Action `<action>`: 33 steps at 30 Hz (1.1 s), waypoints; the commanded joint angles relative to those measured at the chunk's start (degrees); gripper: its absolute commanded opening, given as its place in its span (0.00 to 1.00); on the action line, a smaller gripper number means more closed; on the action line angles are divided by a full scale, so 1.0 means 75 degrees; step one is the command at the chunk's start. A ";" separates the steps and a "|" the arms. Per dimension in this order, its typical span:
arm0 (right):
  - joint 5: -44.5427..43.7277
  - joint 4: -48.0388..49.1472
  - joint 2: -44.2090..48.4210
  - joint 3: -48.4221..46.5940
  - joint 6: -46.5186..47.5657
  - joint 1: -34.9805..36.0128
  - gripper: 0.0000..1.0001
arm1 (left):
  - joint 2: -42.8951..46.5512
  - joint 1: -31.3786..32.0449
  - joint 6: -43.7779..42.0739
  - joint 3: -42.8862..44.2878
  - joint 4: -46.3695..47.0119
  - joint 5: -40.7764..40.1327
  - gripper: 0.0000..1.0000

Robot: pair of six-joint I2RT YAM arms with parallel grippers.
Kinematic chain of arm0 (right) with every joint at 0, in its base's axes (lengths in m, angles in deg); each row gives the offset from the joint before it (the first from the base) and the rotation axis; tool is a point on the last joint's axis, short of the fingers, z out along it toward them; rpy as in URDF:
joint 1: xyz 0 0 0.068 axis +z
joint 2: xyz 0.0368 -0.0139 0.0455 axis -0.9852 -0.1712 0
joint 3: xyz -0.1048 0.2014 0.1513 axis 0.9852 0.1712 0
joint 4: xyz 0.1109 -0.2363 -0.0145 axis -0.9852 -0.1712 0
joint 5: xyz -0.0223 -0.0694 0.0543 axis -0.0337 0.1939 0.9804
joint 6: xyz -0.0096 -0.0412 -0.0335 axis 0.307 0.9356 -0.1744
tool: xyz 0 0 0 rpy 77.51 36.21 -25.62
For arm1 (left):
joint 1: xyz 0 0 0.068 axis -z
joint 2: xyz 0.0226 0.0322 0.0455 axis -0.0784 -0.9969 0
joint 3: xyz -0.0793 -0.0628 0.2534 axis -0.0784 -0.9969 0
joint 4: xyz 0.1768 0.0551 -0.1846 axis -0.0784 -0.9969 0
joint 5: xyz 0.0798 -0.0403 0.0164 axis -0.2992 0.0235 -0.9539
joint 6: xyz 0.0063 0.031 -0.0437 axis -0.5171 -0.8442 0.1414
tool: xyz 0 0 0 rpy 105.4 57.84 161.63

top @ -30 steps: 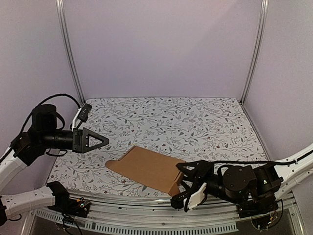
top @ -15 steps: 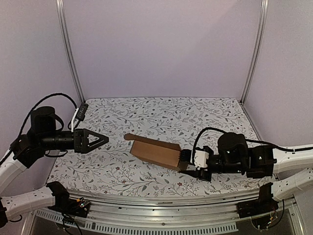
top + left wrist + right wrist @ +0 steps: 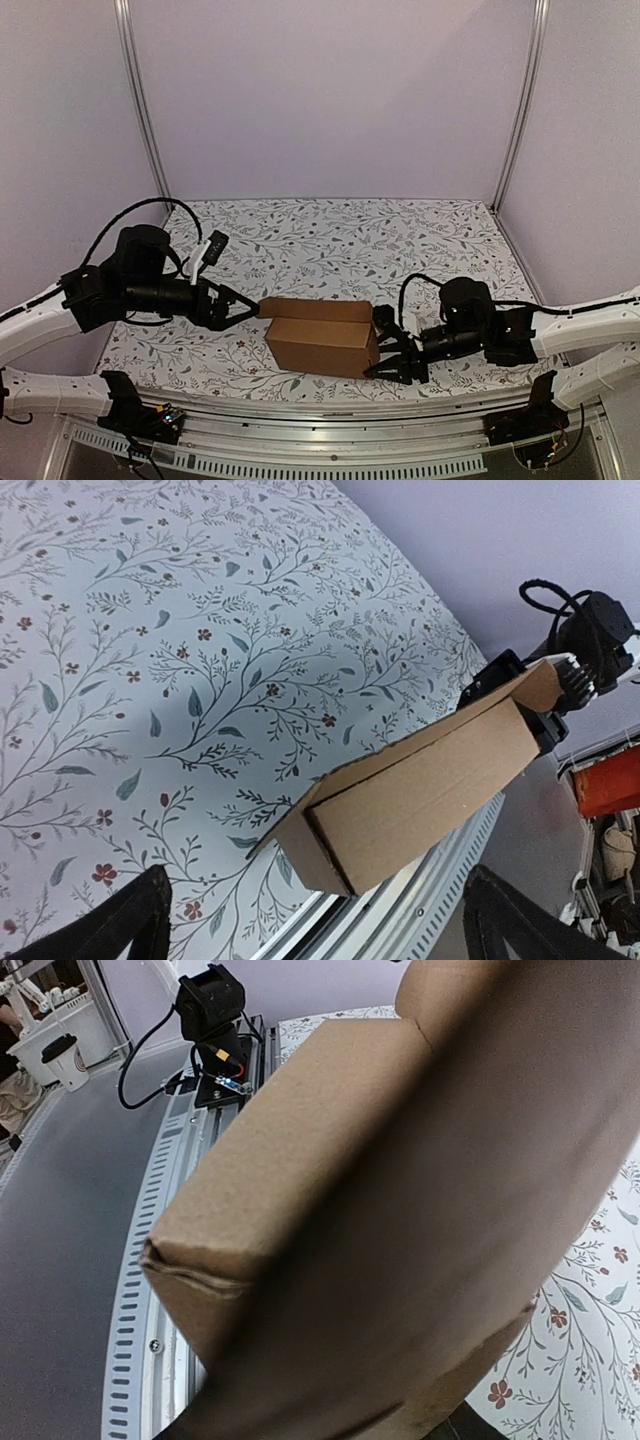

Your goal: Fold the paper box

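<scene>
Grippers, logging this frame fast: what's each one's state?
Left gripper: open, pointed at the box, holding nothing.
Right gripper: closed on the box's right end.

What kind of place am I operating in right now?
Probably a lab robot cell: plain lilac walls on aluminium posts, a floral-covered table, and a slotted mounting rail along its near edge.
</scene>
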 commanded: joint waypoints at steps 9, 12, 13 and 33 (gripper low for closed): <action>0.1234 0.1174 -0.0020 0.0477 -0.1081 -0.0122 0.28 | -0.0271 0.0373 -0.0387 -0.0587 0.1386 -0.0074 0.89; 0.1223 0.1175 0.0065 0.0520 -0.1089 -0.0143 0.28 | -0.0351 0.0383 -0.0311 -0.0593 0.1559 0.0352 0.77; 0.1213 0.1174 0.0076 0.0534 -0.1089 -0.0149 0.28 | -0.0376 0.0384 -0.0276 -0.0599 0.1607 0.0479 0.71; 0.1003 0.1199 0.0237 0.0611 -0.1101 -0.0167 0.27 | -0.0713 0.0465 -0.0120 -0.0568 0.1298 0.0766 0.19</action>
